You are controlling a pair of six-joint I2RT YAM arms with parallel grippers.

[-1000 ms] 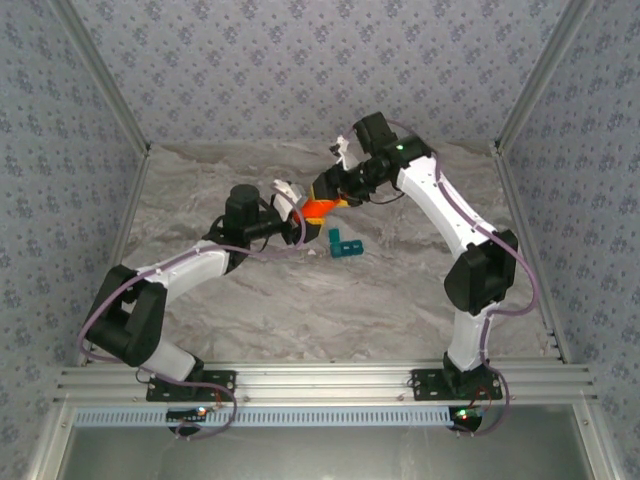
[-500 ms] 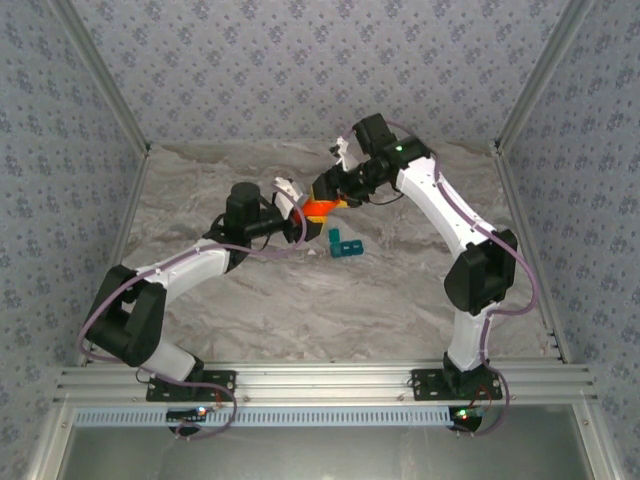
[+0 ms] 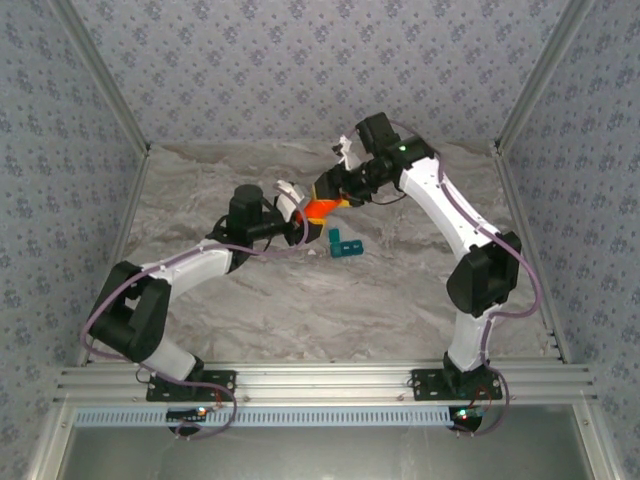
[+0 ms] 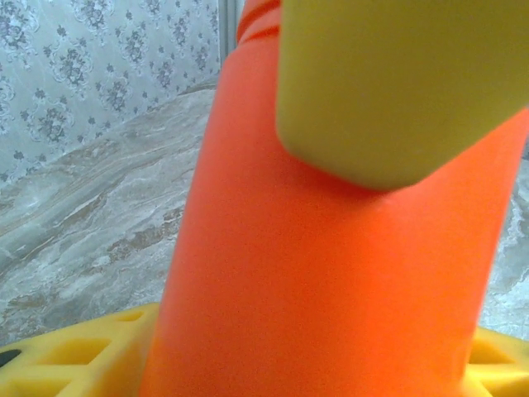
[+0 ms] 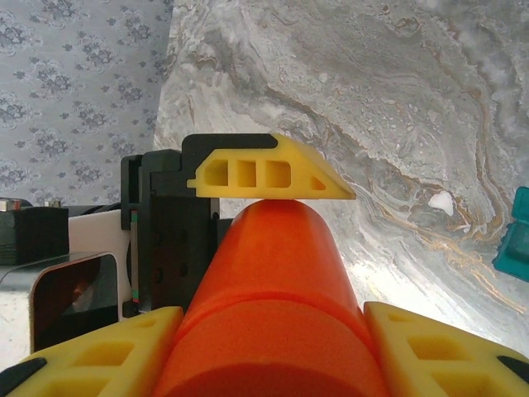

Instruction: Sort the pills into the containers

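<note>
1. The orange bottle [image 3: 320, 209] is held up above the desk [image 3: 300, 300], lying slanted between the two arms.
2. The right hand [image 3: 332, 192] is closed on the bottle. In the right wrist view its yellow fingers [image 5: 107, 347] press on both sides of the orange body.
3. The left hand [image 3: 300, 212] has the other end. One finger of it [image 5: 273, 169] lies on top of the bottle, and in the left wrist view its fingers [image 4: 74, 360] touch the bottle at both sides. So I judge it is closed on the bottle too, though I cannot say how firmly.
4. The containers [image 3: 345, 245], a small teal box, stand on the desk just beside the bottle, on the near side, and no hand touches them. A teal corner [image 5: 517, 236] shows at the edge of the right wrist view.
5. A small white bit [image 5: 440, 200] lies on the desk. It may be a pill, but it is too small to tell.
6. I think the step is to open the bottle, or to pass it from one hand to the other.
7. To do it well, one hand should hold the body steady while the other turns only the end. The squeeze should be moderate, because the round plastic can slip or roll between the fingers.
8. It is better to work low and close to the teal box, mouth upward, so that pills do not scatter.
9. No brand, label or writing can be read on the bottle or on the box.
</note>
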